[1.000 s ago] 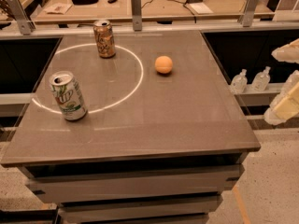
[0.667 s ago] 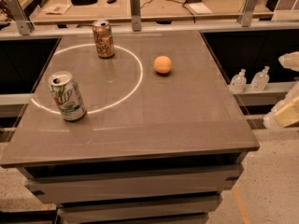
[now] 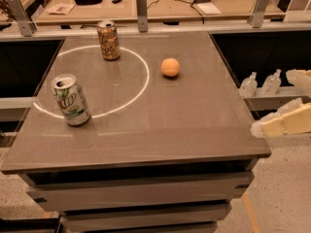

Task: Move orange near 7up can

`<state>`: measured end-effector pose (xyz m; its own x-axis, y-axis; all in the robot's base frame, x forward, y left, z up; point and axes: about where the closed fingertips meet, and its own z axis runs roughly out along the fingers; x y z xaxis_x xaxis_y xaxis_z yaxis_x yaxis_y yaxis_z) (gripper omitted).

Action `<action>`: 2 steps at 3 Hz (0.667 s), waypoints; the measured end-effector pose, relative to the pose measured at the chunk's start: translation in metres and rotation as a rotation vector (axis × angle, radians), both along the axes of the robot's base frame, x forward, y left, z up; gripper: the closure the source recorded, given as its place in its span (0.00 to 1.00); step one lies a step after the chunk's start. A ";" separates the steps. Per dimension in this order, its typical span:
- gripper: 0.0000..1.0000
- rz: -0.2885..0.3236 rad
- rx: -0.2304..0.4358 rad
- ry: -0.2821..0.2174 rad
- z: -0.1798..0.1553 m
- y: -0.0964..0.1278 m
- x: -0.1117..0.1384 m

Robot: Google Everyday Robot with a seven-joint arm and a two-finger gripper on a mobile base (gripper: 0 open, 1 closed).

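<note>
The orange (image 3: pixel 170 67) sits on the grey desk (image 3: pixel 175 130) in its back half, somewhat right of the middle and nearer the back edge than the front. It lies just outside a thin white ring (image 3: pixel 145 84) marked on the top. The 7up can (image 3: pixel 71 100) stands upright close to the left edge, about midway between the back and front corners, on the ring's line, well apart from the orange. A brown-gold can (image 3: pixel 109 41) stands upright near the back edge, left of centre (also on the ring's line).

The gripper (image 3: pixel 272 103) hangs off the desk beyond the right edge, nearer the front right corner than the back one. Its two pale fingers (image 3: pixel 286 123) are spread apart with nothing between them. Behind it, two small clear bottles (image 3: pixel 249 85) stand on a low ledge beside the right edge.
</note>
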<state>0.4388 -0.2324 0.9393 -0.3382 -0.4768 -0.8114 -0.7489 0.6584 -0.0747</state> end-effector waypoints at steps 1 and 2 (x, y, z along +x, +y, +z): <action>0.00 -0.053 0.043 -0.008 -0.012 0.004 0.011; 0.00 -0.052 0.028 0.038 -0.024 0.011 0.020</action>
<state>0.4589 -0.2217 0.9153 -0.3925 -0.4350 -0.8104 -0.7158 0.6977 -0.0279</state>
